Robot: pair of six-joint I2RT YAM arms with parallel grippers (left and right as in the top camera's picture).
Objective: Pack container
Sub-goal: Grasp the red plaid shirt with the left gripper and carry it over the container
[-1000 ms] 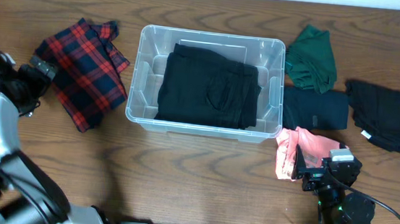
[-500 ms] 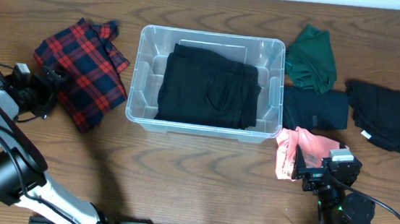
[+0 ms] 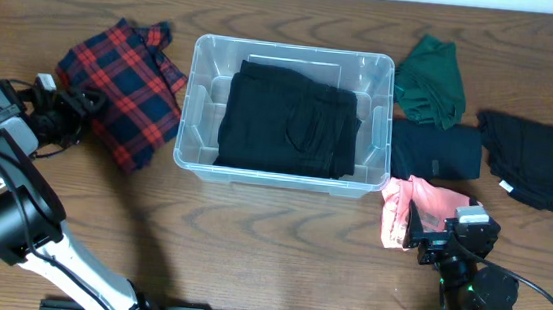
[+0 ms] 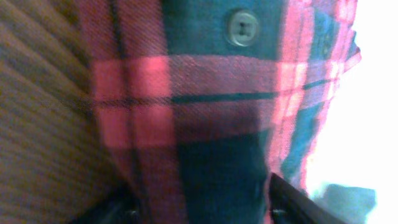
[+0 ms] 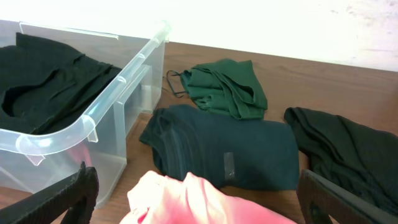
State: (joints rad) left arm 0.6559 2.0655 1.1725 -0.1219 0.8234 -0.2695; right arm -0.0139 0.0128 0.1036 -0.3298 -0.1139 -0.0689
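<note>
The clear container (image 3: 192, 108) stands at the table's middle with a folded black garment (image 3: 289, 126) inside; its corner also shows in the right wrist view (image 5: 93, 118). A red and navy plaid shirt (image 3: 126, 92) lies left of it. My left gripper (image 3: 67, 112) is at the shirt's left edge. In the left wrist view the plaid shirt (image 4: 205, 112) fills the middle of the frame, with fabric between the wide-apart jaws (image 4: 202, 208). My right gripper (image 3: 441, 228) is open over a pink cloth (image 5: 186, 199) near the front right.
Right of the container lie a green garment (image 3: 432, 80), a folded dark teal garment (image 3: 435, 151), a black garment (image 3: 522, 156) and the pink cloth (image 3: 403, 204). They also show in the right wrist view: green (image 5: 227, 87), teal (image 5: 230, 149), black (image 5: 348, 149).
My left gripper has moved right into the plaid shirt's edge, and the shirt has bunched and shifted toward the container. The right arm has not moved.
</note>
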